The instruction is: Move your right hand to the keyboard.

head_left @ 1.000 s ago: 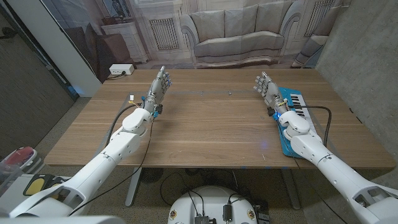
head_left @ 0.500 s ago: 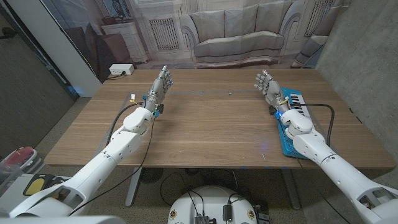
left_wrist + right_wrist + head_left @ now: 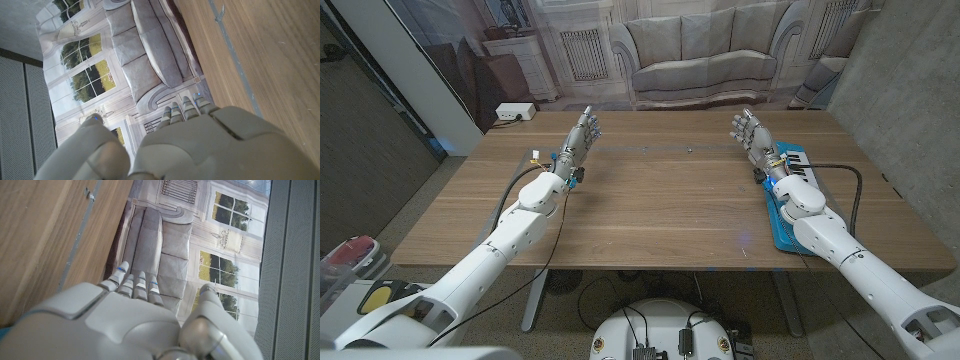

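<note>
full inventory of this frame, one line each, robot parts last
keyboard: 1, blue body with white keys, right side of the table, partly under the right arm
cable: 1, black, loops from the right wrist back along the right arm
table: 1, light brown wood, centre of view
power strip: 1, white, on the table's far left corner
sofa backdrop: 1, grey printed scene, behind the table
left hand: 1, grey, raised over the table's left part, holds nothing
right hand: 1, grey, fingers apart, beside the keyboard's far end, holds nothing

The keyboard (image 3: 790, 190) is bright blue with white and black keys; the table (image 3: 660, 200) is brown woodgrain; both arms are white.
</note>
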